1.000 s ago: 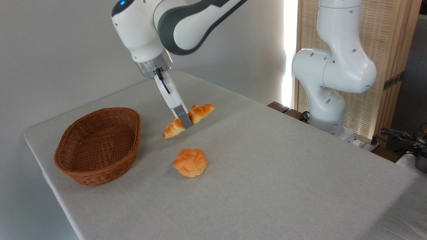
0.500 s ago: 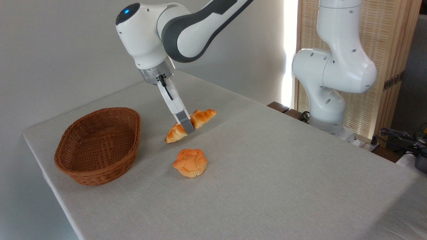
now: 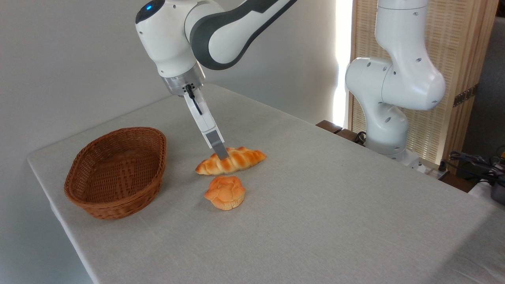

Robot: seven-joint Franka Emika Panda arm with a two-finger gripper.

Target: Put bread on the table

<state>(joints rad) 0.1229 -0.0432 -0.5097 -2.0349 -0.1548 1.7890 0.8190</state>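
We see the braided golden-orange bread (image 3: 231, 161) lying flat on the grey-beige cloth table (image 3: 335, 205), near the brown wicker basket (image 3: 116, 170). The gripper (image 3: 221, 154) touches its top; we cannot tell whether the fingers are open. Only retreating seems left.

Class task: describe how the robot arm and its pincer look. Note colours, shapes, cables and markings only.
The arm has glossy white, rounded shells with dark grey bands at the joints, and a small blue light glows on its head. Below this sits a silver metal ring. A short black cable runs down the slim white pincer, which ends in grey fingertips. The thick white base shows small round dots.
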